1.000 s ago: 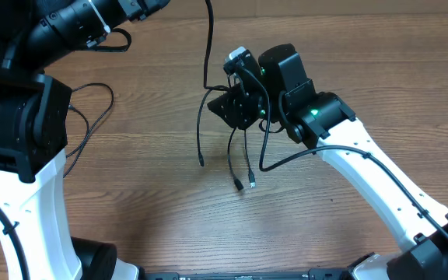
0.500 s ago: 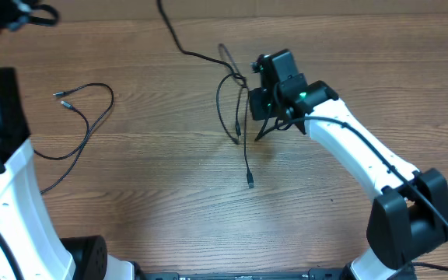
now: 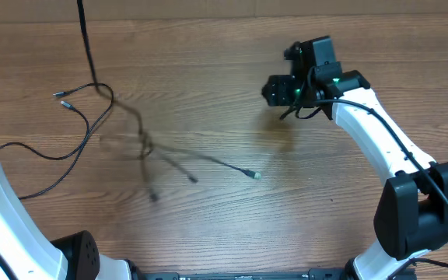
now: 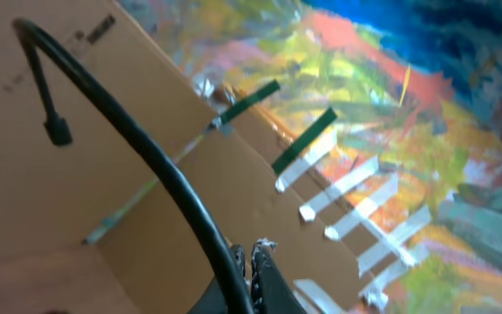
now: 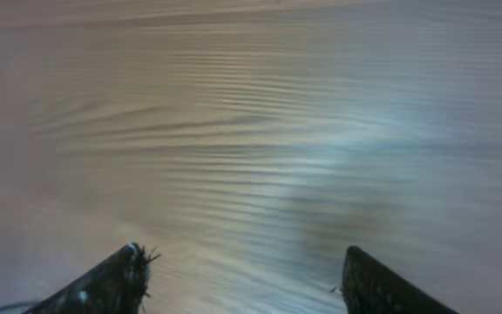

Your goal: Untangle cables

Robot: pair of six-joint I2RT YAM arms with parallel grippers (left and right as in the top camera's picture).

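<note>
L gripper (image 4: 251, 262) pinches thin black flexible cable (image 4: 146, 157). Blurred knot of cords (image 3: 146, 148) mid-left, unresolved. R gripper (image 5: 242, 255) spread, empty. One separate black cord (image 3: 84, 132) far left. Approx half done.

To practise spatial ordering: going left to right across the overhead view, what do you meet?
Silvery plug tip of the resting thin black cable → blurred tangle of thin black cables → small silvery plug end → open black right pincer.

One table (image 3: 325, 225), two arms (left arm (image 3: 6, 210), right arm (image 3: 379, 140)), one lone cable (image 3: 89, 132) left of one blurred bunch (image 3: 148, 149) trailing three plug ends (image 3: 255, 175).
</note>
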